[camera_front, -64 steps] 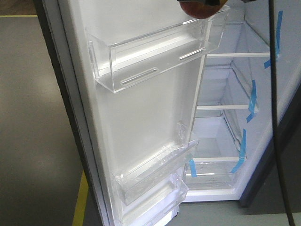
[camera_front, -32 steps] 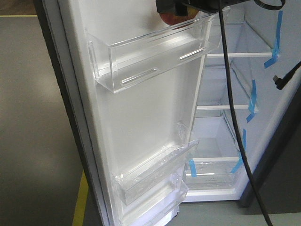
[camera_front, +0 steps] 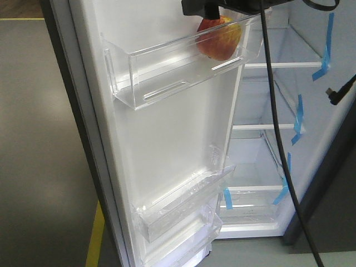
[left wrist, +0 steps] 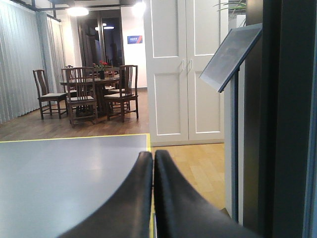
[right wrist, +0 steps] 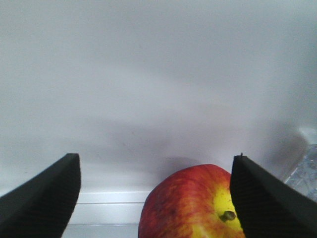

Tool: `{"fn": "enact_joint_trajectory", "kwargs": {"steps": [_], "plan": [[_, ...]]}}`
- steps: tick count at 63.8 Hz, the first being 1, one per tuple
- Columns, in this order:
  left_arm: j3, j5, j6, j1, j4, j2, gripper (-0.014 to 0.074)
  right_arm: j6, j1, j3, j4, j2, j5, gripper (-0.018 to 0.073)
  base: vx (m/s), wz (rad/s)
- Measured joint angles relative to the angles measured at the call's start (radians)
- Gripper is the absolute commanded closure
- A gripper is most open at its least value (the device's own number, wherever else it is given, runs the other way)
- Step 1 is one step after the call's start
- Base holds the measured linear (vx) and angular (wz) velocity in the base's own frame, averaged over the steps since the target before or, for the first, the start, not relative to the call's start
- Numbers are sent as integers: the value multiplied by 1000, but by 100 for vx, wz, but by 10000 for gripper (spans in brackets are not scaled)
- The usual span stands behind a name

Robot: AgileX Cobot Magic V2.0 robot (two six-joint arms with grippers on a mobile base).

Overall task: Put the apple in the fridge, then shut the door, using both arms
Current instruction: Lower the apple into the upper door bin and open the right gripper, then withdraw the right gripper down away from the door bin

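Front: we're seeing the apple (camera_front: 219, 38) sitting in the top clear bin (camera_front: 161, 72) of the open door (camera_front: 167, 139). Left wrist: left gripper (left wrist: 152, 154) pressing together, holding nothing. Right wrist: right gripper (right wrist: 154, 163) hanging spread wide, apple lying below between its fingers, nearer the right one.

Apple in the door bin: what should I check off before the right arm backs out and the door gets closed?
1. Apple inside the top door bin: ok, at the bin's end nearest the fridge interior.
2. Right gripper released: ok, jaws wide apart above the apple.
3. Fingers clear of the apple: cannot tell; one finger looks very close to it.
4. Left gripper free for the door: ok, shut on nothing, facing the room.
5. Door's closing path clear: not ok; a black cable hangs across the opening.
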Motion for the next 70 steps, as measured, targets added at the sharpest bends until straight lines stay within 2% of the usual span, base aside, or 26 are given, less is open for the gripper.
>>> {"fn": "enact_joint_trajectory", "kwargs": {"steps": [9,15,41,57,70], "plan": [[0,0,0,0,0,0,603,-25,0,15,7,-75,27,16,0,0],[0,0,0,0,0,0,603,-36,4,87,19,-152,22,33,0,0],[0,0,0,0,0,0,603,-101,6,726,87,-586,-151,46,0,0],[0,0,0,0,0,0,603,-106,6,1079,105,-856,-157,46,0,0],[0,0,0,0,0,0,603,-102,6,1268,109,-1078,-123,46,0,0]]}}
